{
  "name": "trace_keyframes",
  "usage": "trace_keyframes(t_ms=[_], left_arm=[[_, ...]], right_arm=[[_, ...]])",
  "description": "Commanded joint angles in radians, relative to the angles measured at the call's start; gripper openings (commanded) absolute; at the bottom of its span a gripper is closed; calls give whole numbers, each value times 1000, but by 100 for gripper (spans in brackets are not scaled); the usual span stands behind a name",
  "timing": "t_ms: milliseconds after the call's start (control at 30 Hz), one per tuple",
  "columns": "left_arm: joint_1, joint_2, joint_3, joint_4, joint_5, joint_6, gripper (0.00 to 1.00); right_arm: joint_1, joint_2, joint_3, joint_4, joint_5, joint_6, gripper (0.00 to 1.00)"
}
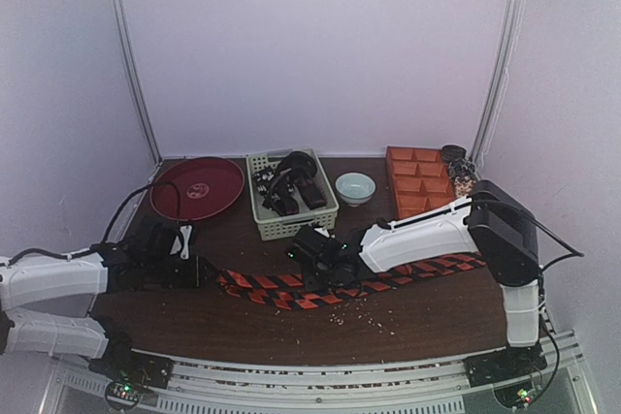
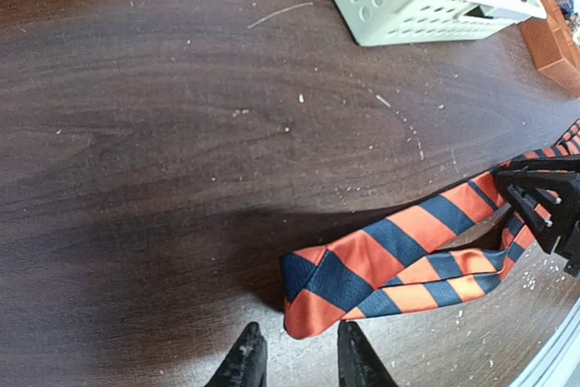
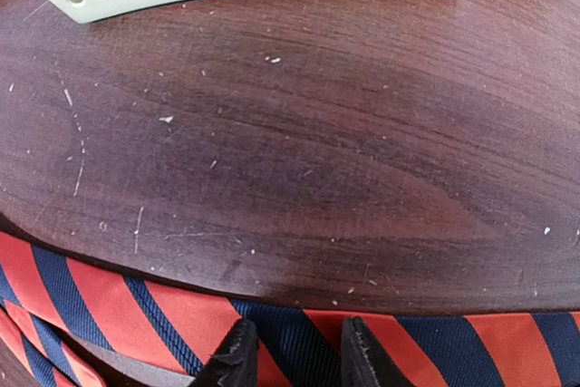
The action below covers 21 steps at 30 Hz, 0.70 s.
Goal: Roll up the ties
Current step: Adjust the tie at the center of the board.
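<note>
A tie point(image 1: 291, 290) lies across the tabletop's point(image 1: 388, 322) front, and behind it stand a plate point(image 1: 197, 188), basket point(image 1: 291, 227), bowl point(image 1: 355, 187) and tray point(image 1: 417, 181), left to right.

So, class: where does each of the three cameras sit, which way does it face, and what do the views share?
Top external: above and behind, facing down at the table; left arm and right arm show.
Left wrist: low, facing the folded end of the striped tie; left pincer below.
Right wrist: close over the tie; right pincer below.
Shared: tie and basket.
</note>
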Motion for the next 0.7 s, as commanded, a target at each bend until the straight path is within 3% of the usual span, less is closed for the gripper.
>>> trace_keyframes(t_ms=[0,233,667], left_arm=[[0,-17,-11,14,-15,-20,28],[1,12,-1,23,-44,-18,28],[1,20,43,6,-34,9,29]], right_arm=[[5,61,35,-80,32,16,29],[5,62,51,-93,37,1,0],[42,-108,-5,-73,-10,33,0]])
